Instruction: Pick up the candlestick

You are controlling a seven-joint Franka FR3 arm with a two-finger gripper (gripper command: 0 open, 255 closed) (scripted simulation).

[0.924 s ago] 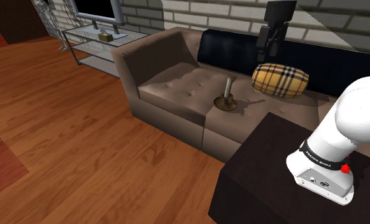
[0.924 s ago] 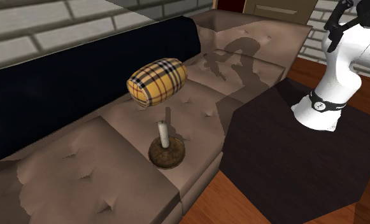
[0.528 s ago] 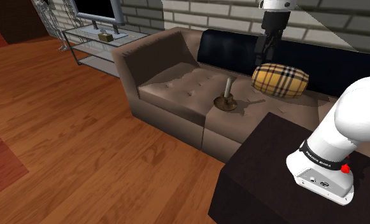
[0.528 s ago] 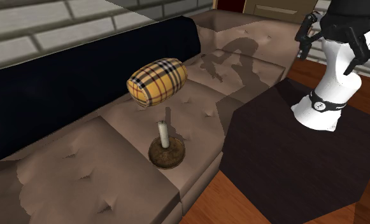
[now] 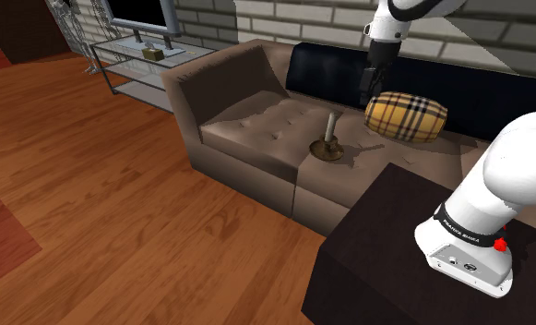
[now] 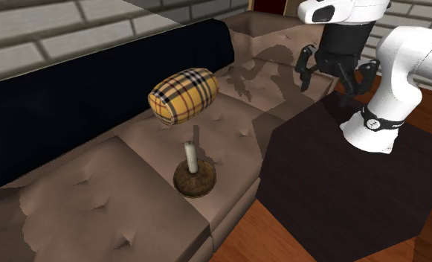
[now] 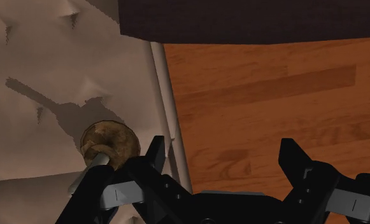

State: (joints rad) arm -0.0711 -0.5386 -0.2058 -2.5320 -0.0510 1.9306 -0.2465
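The candlestick is a short pale candle on a round brown base. It stands upright on the brown sofa's seat near the front edge, where two seat cushions meet. In the second exterior view the candlestick is in front of a yellow plaid cushion. My black gripper hangs open in the air, well above the seat and to that view's right of the candlestick. In the wrist view the gripper holds nothing, and the candlestick lies outside one finger. The gripper is off to the side of the plaid cushion.
The dark stand top butts against the sofa front. A black backrest runs along the grey brick wall. A glass TV shelf stands at the far left. Wooden floor spreads in front of the sofa.
The arm has swung the gripper down and toward the sofa: it moved left and lower in both exterior views. The candlestick and cushion have not moved.
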